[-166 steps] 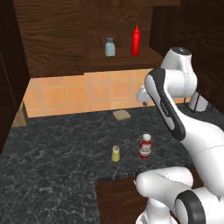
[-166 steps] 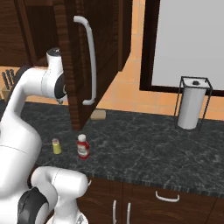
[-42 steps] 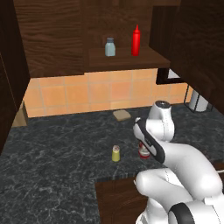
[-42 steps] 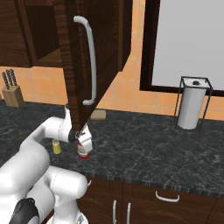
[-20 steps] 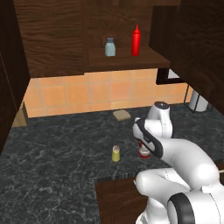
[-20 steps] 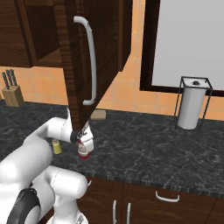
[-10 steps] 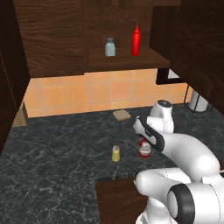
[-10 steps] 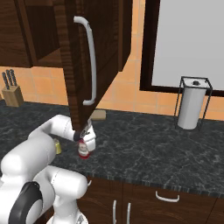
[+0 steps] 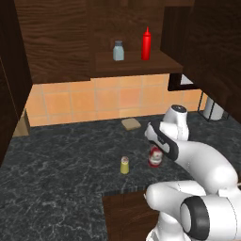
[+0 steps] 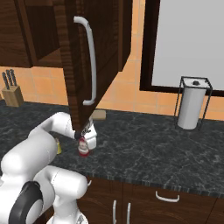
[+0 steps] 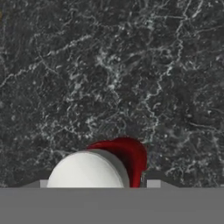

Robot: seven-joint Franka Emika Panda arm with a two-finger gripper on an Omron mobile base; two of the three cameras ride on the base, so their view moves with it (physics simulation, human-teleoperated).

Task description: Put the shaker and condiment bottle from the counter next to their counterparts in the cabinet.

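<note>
The end effector [image 10: 85, 139] is lowered over the squat red condiment bottle [image 9: 155, 157], which is held upright just above the dark marbled tabletop [image 9: 56, 160], not far from its front edge. In the hand view the white cap of this bottle [image 11: 89, 169] lies between the two finger tips at the bottom, with the red body showing behind it. The fingers already press the bottle; the jaws stand around it, one on each side.

The small yellow shaker [image 9: 124, 165] with its grey cap stands upright on the tabletop just beside the bottle, toward the left edge, and is not touching it.

Above, on the wooden shelf of the dark brown wall cabinet [image 9: 136, 66], the pale grey-blue shaker [image 9: 118, 51] and the tall slim red squeeze bottle [image 9: 146, 44] stand near each other. The cabinet door [image 10: 92, 57] hangs open. A paper towel holder [image 10: 192, 108] stands near the back edge of the tabletop, and a knife block [image 10: 11, 92] stands far to the left.
</note>
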